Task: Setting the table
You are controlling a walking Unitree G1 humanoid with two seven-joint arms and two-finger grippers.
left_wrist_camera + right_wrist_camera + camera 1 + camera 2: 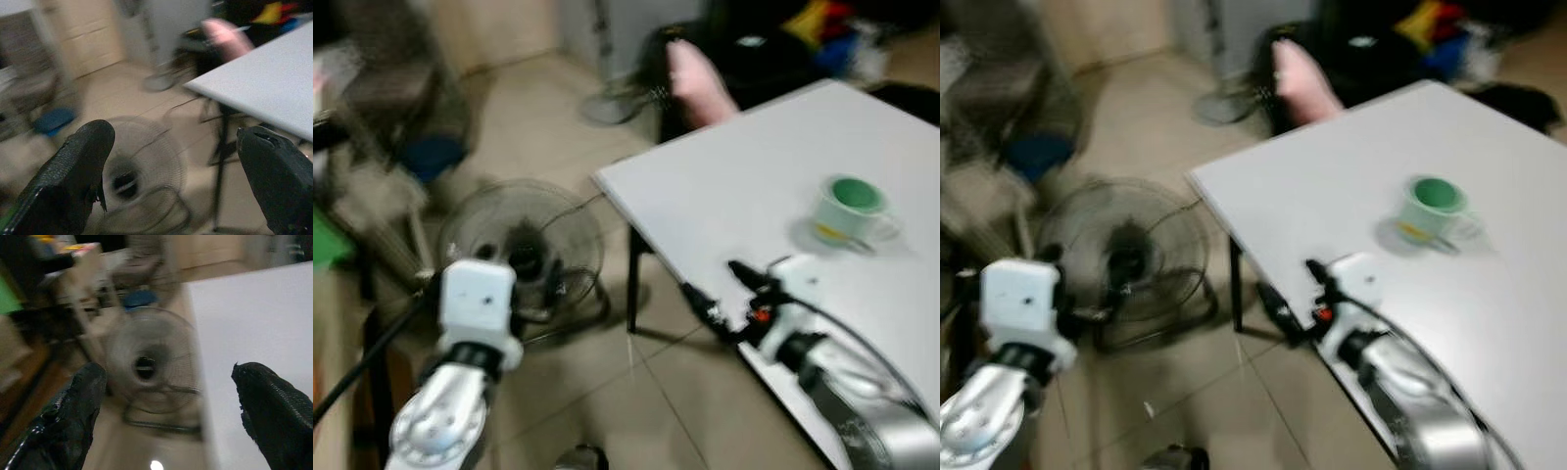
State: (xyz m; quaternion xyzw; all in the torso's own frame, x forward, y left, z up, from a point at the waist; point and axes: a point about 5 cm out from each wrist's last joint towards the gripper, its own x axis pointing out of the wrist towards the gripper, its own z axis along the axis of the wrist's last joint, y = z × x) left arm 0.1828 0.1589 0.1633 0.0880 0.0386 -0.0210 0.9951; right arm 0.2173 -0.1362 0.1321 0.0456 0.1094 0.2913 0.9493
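A white cup with a green inside (850, 209) stands on the white table (734, 186) toward its right side. My right gripper (717, 292) hovers at the table's near left edge, short of the cup, its two black fingers spread apart with nothing between them. In the right wrist view the fingers (73, 416) frame the floor fan and the table edge. My left arm is raised over the floor at the left; its gripper (176, 181) is open and empty in the left wrist view, pointing toward the fan and the table corner.
A floor fan (524, 250) lies on the tiled floor left of the table, with a cable running from it. A pink object (690, 78) sits behind the table's far corner. Chairs and clutter (382, 127) stand at the left. The views are blurred.
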